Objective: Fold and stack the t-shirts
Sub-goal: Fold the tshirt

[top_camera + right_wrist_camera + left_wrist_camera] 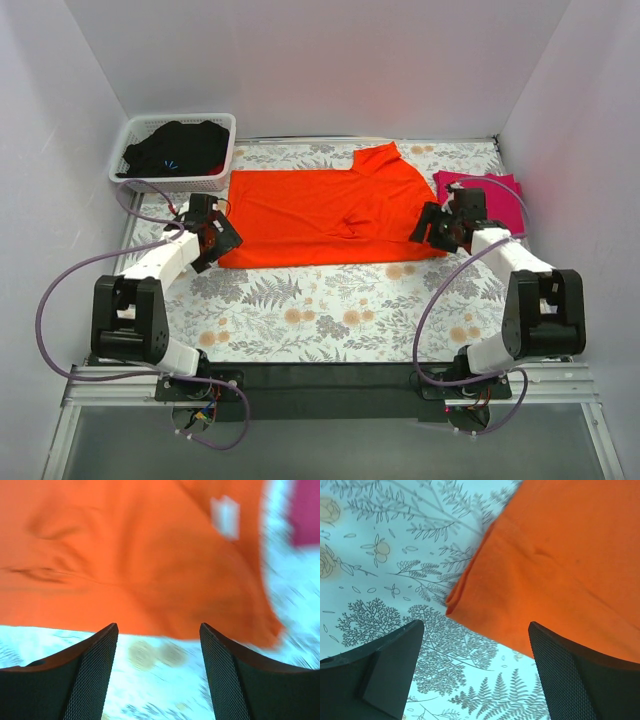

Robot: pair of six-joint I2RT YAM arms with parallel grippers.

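Top external: orange t-shirt [320,215] spread toward the far edge of the bench [330,300].
Left tool [213,236]: fingers apart, at the shirt's near-left corner.
Right tool [440,225]: fingers apart, at the near-right hem.
Risk: an uneven pinch could skew the fold.

Counter [330,310] fills middle; pale cover printed with grey ferns, leaves, tan-orange flowers. Plain white panels enclose it: back wall [320,60] at 12 o'clock, left wall [50,150] at 9, right wall [590,130] at 3. White slatted basket [170,183] in 10 o'clock corner, dark cloth [175,147] inside. Black strip [330,377] along 6 o'clock edge, silver metal rail [330,398] just below it. Grey floor [330,445] beneath rail. Light soft, even; shadows faint.
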